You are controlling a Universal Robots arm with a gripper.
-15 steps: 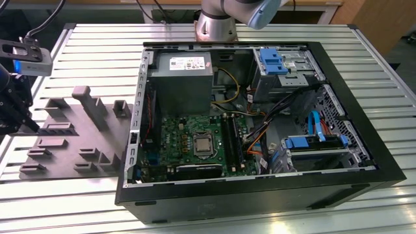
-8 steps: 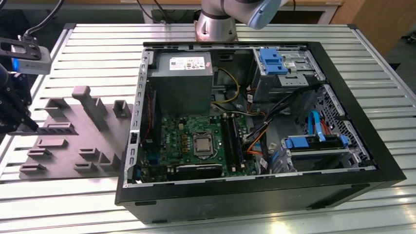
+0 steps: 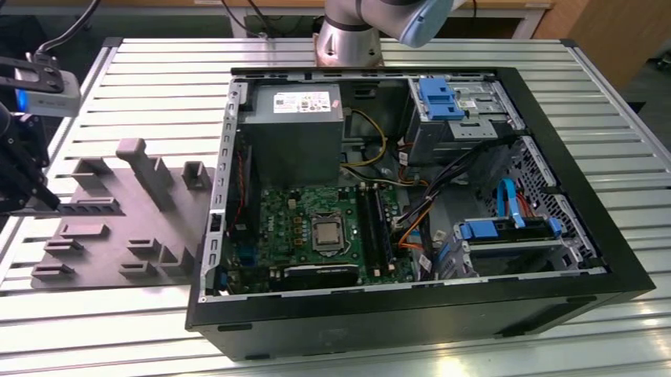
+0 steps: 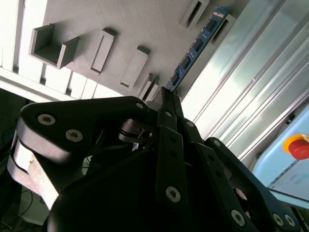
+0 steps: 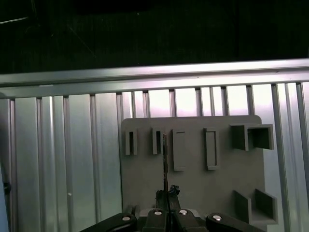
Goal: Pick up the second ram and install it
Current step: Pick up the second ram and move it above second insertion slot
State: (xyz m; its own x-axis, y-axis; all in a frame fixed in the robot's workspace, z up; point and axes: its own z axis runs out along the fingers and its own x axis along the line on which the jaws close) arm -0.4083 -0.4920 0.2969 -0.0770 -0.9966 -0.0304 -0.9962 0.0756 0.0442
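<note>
At the exterior view's left, the gripper (image 3: 37, 196) hangs over the grey fixture plate (image 3: 115, 228). In the second wrist view its jaws pinch narrowly on the near end of the second ram (image 4: 197, 44), which stands on edge over that plate. Rightward sits the open computer case (image 3: 419, 314) with its motherboard (image 3: 288, 208).

- One open black computer case (image 3: 419, 322), right.
- One flat grey plastic holder plate (image 3: 105, 236), left.
- One green circuit board (image 3: 283, 228).
- One grey metal box (image 3: 291, 141).
- One thin memory stick with black chips (image 4: 198, 46).
- One black gripper (image 5: 166, 193).
</note>
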